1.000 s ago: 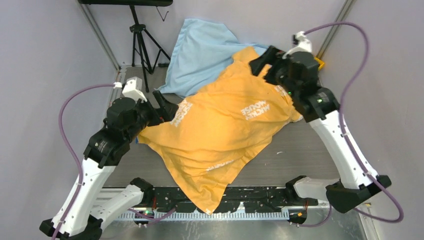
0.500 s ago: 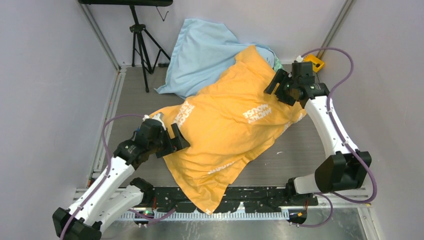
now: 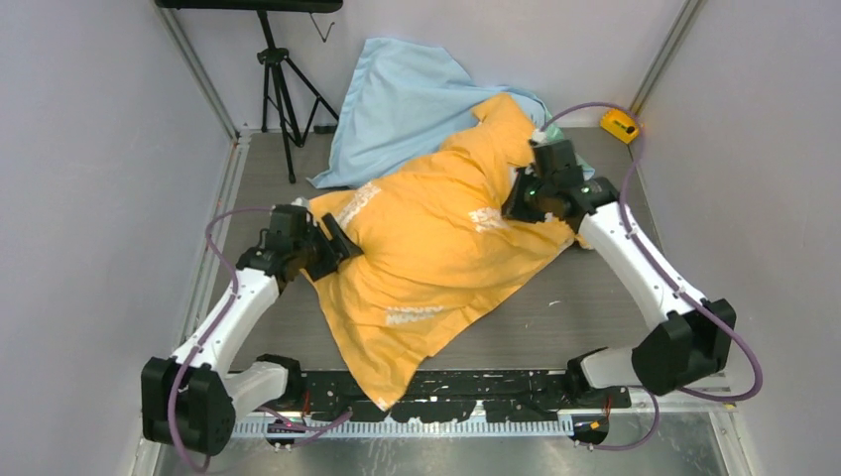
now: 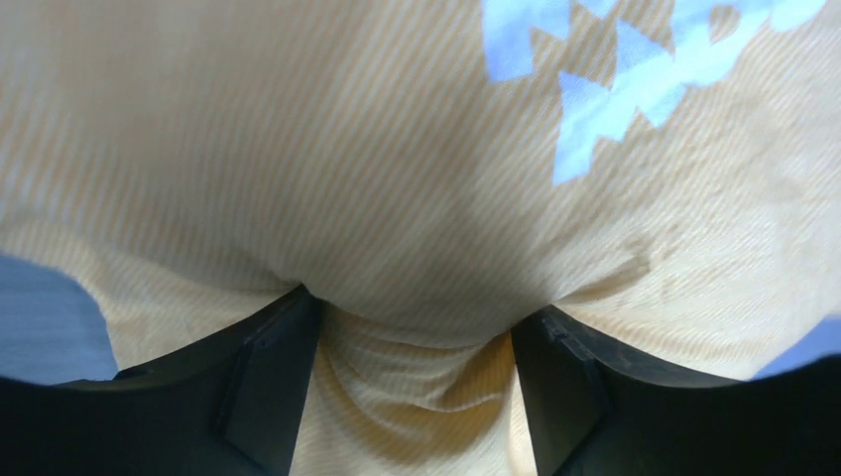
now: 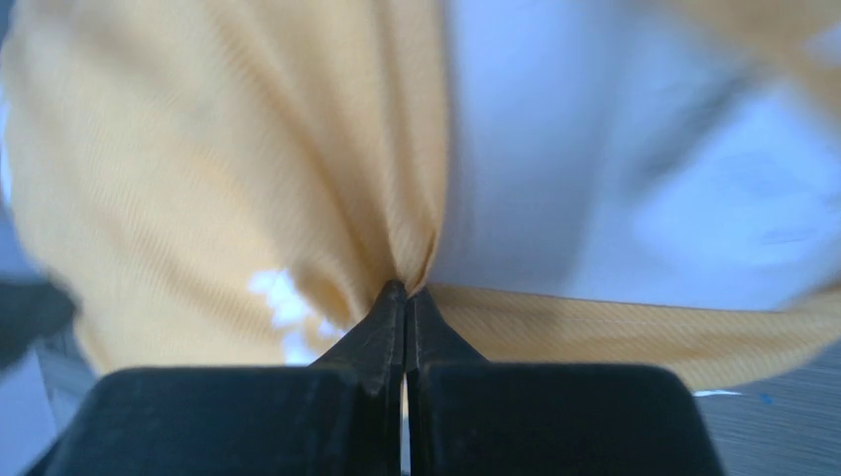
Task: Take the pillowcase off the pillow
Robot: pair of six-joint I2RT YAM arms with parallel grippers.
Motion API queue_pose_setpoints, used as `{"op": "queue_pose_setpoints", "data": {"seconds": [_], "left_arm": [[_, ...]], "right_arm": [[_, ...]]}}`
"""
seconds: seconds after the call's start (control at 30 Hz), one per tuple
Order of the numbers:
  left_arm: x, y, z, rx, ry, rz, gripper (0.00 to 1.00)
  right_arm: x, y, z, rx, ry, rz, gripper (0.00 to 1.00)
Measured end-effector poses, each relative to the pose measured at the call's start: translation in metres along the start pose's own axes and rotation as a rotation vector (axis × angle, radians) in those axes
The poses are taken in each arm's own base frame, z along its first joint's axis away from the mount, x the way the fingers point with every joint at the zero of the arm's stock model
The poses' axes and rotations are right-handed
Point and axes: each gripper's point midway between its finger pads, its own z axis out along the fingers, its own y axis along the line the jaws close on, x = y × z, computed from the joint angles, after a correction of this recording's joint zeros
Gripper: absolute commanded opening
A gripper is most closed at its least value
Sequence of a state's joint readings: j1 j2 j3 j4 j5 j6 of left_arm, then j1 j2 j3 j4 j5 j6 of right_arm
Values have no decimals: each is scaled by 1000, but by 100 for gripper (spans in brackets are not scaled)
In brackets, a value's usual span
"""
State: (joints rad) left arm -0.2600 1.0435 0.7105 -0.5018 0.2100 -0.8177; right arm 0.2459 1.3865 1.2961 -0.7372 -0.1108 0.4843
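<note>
Dropping onto the pillowcase (image 3: 436, 258) within the last second, both arms had met cloth. The right end effector (image 5: 405, 290) had gone from wide to pinched together on a fold near the case's far right end, bunching it. The left end effector (image 4: 412, 322) stood apart astride a bulge at the left edge, seemingly not clamped yet. The case lay across the desk (image 3: 585, 307), pillow hidden inside; pulling could probably start once the left side was held.
</note>
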Motion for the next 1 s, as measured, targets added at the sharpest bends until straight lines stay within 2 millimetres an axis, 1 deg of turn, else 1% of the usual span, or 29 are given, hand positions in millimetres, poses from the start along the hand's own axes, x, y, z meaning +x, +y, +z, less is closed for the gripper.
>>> {"op": "queue_pose_setpoints", "data": {"seconds": [0.03,0.07,0.13,0.17,0.2,0.23,0.27,0.3,0.33,0.37,0.43,0.47,0.53,0.6,0.67,0.7,0.73,0.77,0.83,0.9,0.97,1.0], "left_arm": [[-15,2,1,-9,-32,-20,70],[-32,4,2,-23,-70,-37,71],[-70,8,2,-61,-154,-57,75],[-92,8,1,-86,-197,-56,77],[-112,6,0,-107,-236,-47,78],[-135,2,-2,-124,-280,-40,80],[-153,-3,-5,-131,-315,-27,81],[-170,-10,-8,-131,-347,-16,81],[-183,-17,-13,-127,-376,4,82],[-193,-25,-19,-117,-401,18,83],[-202,-35,-31,-98,-437,53,84],[-202,-38,-38,-91,-448,74,84],[-193,-41,-50,-92,-444,128,85],[-175,-48,-59,-100,-418,214,84],[-152,-62,-61,-82,-370,297,84],[-138,-72,-61,-62,-345,341,84],[-119,-87,-60,-23,-313,397,84],[-103,-98,-61,12,-291,440,84],[-64,-123,-64,99,-245,538,85],[-33,-142,-69,171,-207,616,86],[-3,-165,-72,246,-180,707,87],[7,-172,-71,264,-169,737,88]], "right_arm": [[8,10,-4,-19,3,-15,0],[28,40,-9,-79,29,-73,0],[56,84,-21,-181,53,-141,0],[73,112,-29,-251,67,-182,1],[86,132,-36,-302,81,-209,6],[96,146,-40,-336,97,-227,16],[106,158,-43,-365,118,-241,30],[113,168,-46,-387,139,-244,45],[117,173,-47,-399,153,-242,57],[119,177,-48,-404,158,-246,67],[116,176,-49,-386,141,-249,83],[112,172,-50,-364,122,-251,87],[101,158,-54,-304,68,-257,88],[88,136,-66,-226,3,-268,89],[78,116,-80,-160,-51,-265,89],[74,107,-88,-134,-76,-261,90],[69,96,-96,-97,-103,-255,90],[65,85,-103,-63,-128,-246,90],[62,64,-114,5,-159,-218,90],[64,49,-119,59,-167,-192,91],[72,36,-116,95,-153,-175,91],[79,29,-111,112,-139,-166,91]]}}
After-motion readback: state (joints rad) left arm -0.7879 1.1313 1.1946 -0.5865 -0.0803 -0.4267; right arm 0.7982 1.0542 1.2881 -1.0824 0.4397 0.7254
